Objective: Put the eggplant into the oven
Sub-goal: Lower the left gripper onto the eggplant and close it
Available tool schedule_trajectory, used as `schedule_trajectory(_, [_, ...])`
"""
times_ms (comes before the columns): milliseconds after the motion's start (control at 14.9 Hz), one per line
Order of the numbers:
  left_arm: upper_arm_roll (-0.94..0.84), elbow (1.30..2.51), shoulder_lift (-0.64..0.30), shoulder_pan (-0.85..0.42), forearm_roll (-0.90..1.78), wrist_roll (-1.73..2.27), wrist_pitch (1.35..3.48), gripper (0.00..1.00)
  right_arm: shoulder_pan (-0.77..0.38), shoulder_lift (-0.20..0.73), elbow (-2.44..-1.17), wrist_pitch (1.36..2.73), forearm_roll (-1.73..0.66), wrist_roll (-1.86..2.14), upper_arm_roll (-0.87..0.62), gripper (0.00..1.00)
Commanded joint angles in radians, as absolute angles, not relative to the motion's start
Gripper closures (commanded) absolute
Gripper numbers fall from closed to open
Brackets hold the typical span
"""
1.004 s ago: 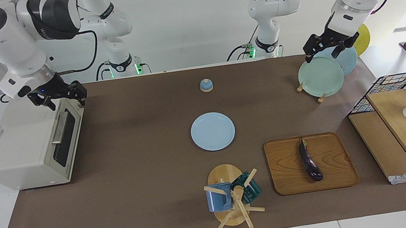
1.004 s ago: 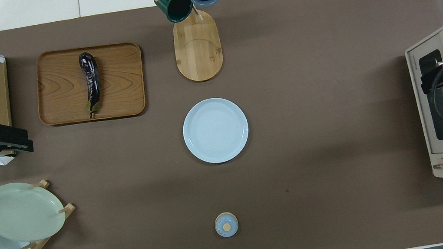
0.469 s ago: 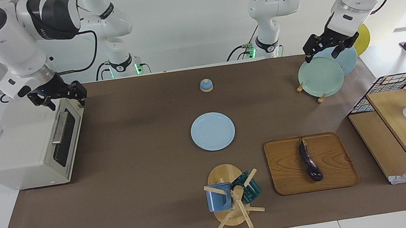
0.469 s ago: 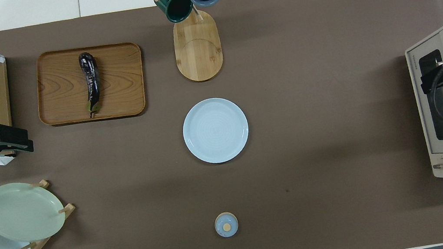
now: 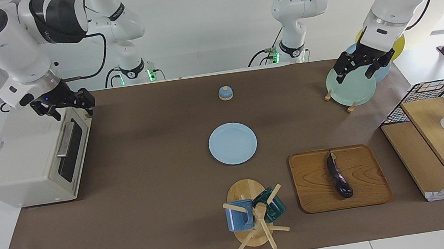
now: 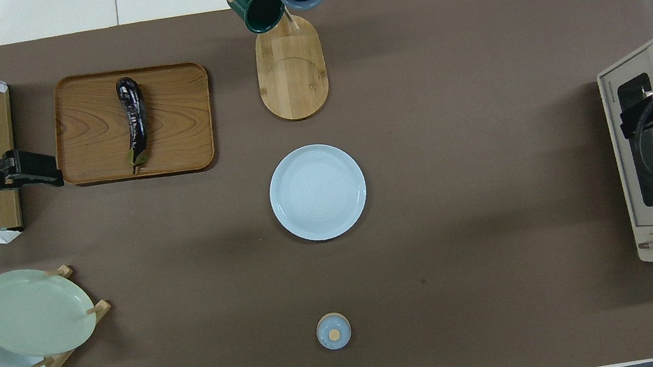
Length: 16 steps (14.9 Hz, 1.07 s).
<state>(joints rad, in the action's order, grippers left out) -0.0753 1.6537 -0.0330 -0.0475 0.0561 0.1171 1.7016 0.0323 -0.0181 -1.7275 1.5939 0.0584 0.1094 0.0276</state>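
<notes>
Currently eggplant [image 5: 339, 176] flat on wooden tray [image 5: 311, 181], well apart from your left gripper [image 5: 356, 74], jaws open, empty. Right gripper [image 5: 66, 110] over closed oven [image 5: 21, 163], jaws open.

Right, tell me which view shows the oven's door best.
The facing view. There the oven turns its closed dark glass door and metal bar handle toward the camera, uncovered apart from the top corner under the right pincer. The overhead view looks down on the door, and that arm's cables cross it.
</notes>
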Motion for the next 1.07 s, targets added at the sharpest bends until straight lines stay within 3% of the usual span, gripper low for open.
schedule_trajectory(0, [-0.074,1.631,-0.161,-0.06,0.046,0.124,1.813,0.0,0.028,-0.028,-1.727,1.577,0.029,0.1,0.035,0.0])
schedule_trajectory(535, [-0.072,1.617,-0.438,-0.117,-0.026,0.091,2.118,0.0,0.067,-0.028,-1.727,1.574,0.031,0.107,0.038,0.0])
schedule_trajectory(736, [-0.072,1.614,-0.5,-0.127,-0.046,0.091,2.21,0.0,0.078,-0.028,-1.735,1.583,0.028,0.113,0.037,0.0])
schedule_trajectory(803, [-0.072,1.614,-0.515,-0.127,-0.049,0.089,2.229,0.0,0.068,-0.031,-1.75,1.616,0.029,0.115,0.028,0.26])
schedule_trajectory(870, [-0.072,1.615,-0.532,-0.13,-0.066,0.087,2.258,0.0,0.051,-0.038,-1.77,1.655,0.028,0.106,0.025,0.62])
schedule_trajectory(1004, [-0.072,1.624,-0.54,-0.127,-0.072,0.081,2.296,0.0,0.044,-0.06,-1.831,1.734,0.031,0.113,0.025,1.0])
